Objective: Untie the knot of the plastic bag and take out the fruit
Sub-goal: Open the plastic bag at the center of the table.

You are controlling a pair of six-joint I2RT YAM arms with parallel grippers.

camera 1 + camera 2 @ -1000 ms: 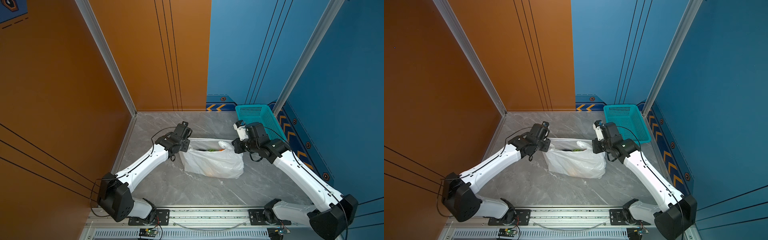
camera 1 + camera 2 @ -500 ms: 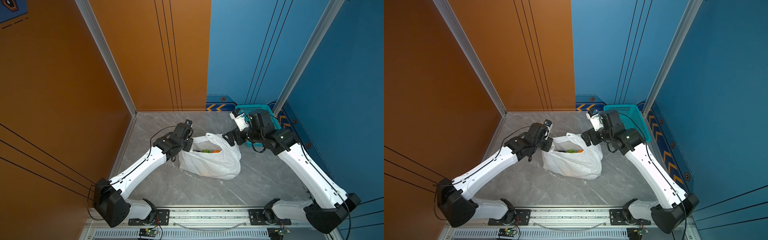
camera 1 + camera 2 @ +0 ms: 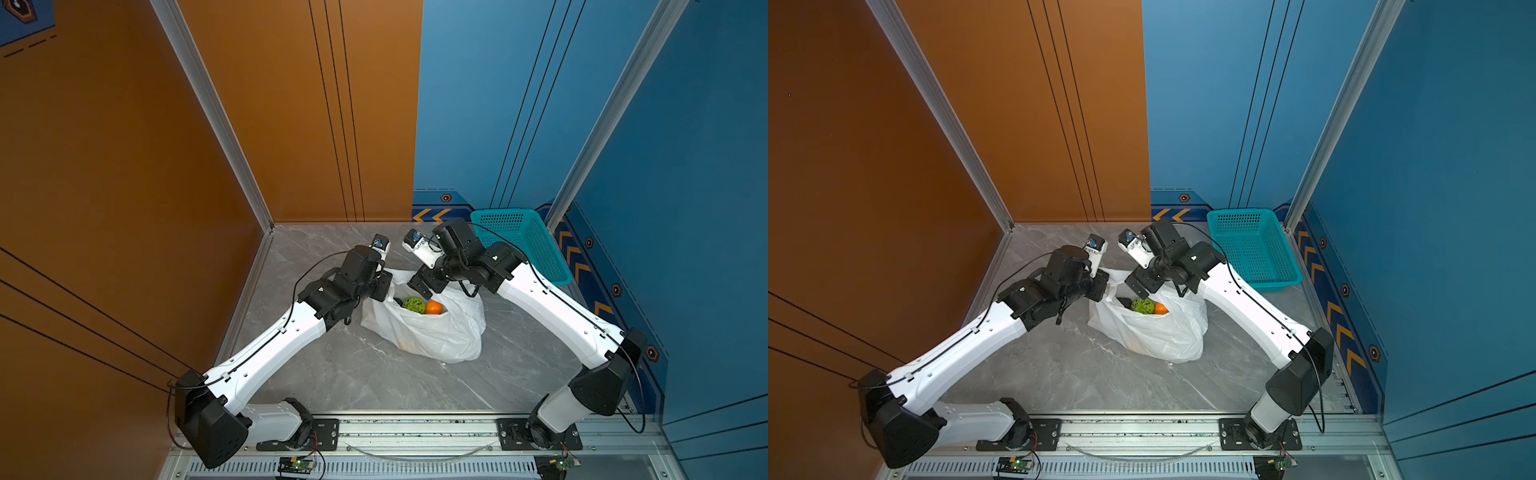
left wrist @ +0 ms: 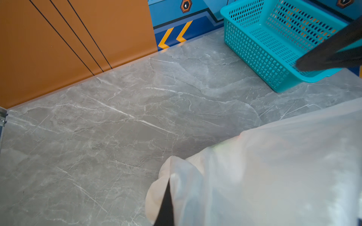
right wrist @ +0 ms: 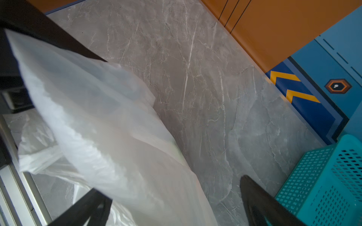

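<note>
The white plastic bag sits on the grey floor with its mouth open upward. No knot shows. A green fruit and an orange fruit lie at the top of the pile inside. My left gripper is shut on the bag's left rim; in the left wrist view the plastic wraps its dark finger. My right gripper hangs open over the mouth's far side, with a sheet of bag loose between its fingers.
A teal perforated basket stands at the back right against the blue wall. Orange and blue walls close in the marble floor. The arms' base rail runs along the front.
The right gripper has let go of the bag and opened. Both wrists have come toward each other at the back of the bag, and the stretched mouth has bunched narrower.
</note>
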